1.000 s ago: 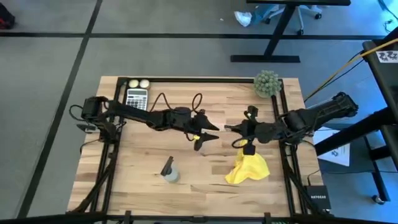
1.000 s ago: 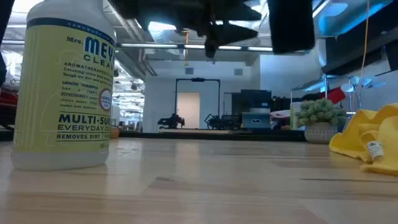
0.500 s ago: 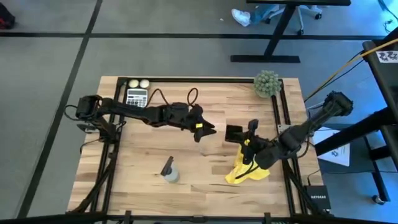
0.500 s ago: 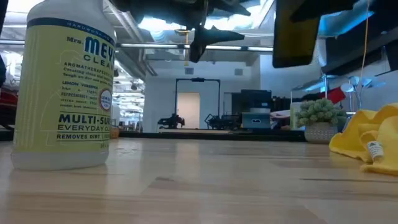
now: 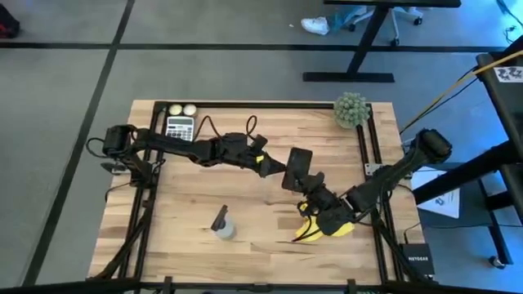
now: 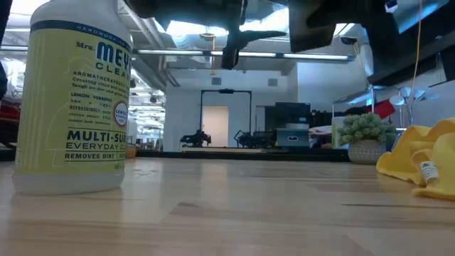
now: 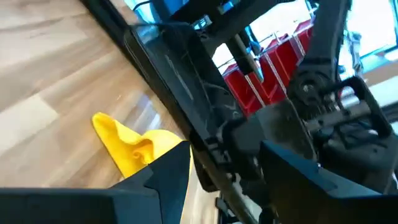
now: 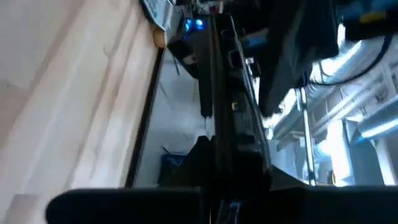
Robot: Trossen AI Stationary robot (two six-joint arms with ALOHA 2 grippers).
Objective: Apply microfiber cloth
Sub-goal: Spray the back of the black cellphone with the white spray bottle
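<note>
Right claw grips a flat black smartphone above crumpled yellow microfiber cloth.

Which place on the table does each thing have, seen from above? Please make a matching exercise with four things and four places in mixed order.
Places are given as the high view shows the table.

Things:
1. calculator
2. microfiber cloth
3. green plant
4. spray bottle

Places:
a. top right corner
b. bottom part, left half
c. top left corner
d. bottom part, right half

Pairs: 1-c, 2-d, 3-a, 4-b
</note>
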